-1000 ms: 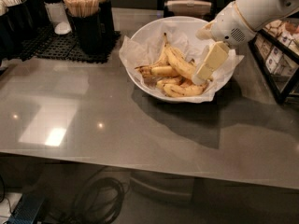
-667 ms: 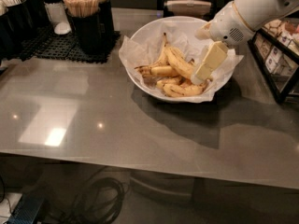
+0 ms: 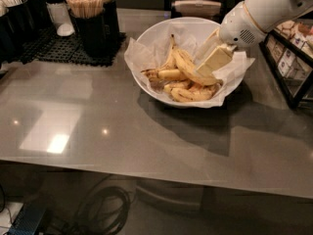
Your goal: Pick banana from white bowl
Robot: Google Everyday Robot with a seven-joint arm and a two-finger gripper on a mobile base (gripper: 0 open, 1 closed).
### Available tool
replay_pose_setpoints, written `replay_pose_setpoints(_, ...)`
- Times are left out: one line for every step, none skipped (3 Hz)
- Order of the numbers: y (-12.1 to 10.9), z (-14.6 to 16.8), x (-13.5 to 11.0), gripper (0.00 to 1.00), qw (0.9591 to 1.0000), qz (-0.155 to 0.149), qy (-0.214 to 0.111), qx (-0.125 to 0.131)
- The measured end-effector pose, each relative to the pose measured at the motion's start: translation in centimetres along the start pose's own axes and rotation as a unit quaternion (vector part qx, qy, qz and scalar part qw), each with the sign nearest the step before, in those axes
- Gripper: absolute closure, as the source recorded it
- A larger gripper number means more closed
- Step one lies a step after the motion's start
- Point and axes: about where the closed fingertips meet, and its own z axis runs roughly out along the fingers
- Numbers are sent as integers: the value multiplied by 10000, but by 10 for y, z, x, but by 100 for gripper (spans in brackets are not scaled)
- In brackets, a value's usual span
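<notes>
The white bowl (image 3: 164, 26), lined with crinkled white paper (image 3: 139, 53), stands at the back middle of the grey table. A pile of bananas lies in it. The banana (image 3: 185, 63) is the long curved yellow one lying on top, running from the middle down to the right. Smaller, browner bananas (image 3: 188, 95) lie under and beside it. My gripper (image 3: 212, 58), cream-coloured on a white arm coming from the upper right, reaches down into the right side of the bowl and sits at the banana's right end, touching or almost touching it.
A black cup of wooden stirrers (image 3: 87, 6) and other dark containers stand on a black mat (image 3: 54, 50) at the back left. A dark rack of packets (image 3: 293, 65) stands at the right edge. Cables (image 3: 105, 212) lie on the floor below the table's front edge.
My gripper has shifted slightly to the left, showing more of the banana's right end. The bananas and bowl have not visibly moved.
</notes>
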Motion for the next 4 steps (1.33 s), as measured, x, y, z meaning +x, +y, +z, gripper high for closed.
replay_pose_setpoints(0,0,0,44,10000,0,0,0)
replay_pose_setpoints(0,0,0,38,10000,0,0,-1)
replay_pose_setpoints(0,1,0,36,10000,0,8,-10)
replay_pose_setpoints(-4,9,0,37,9999,35,91,-71)
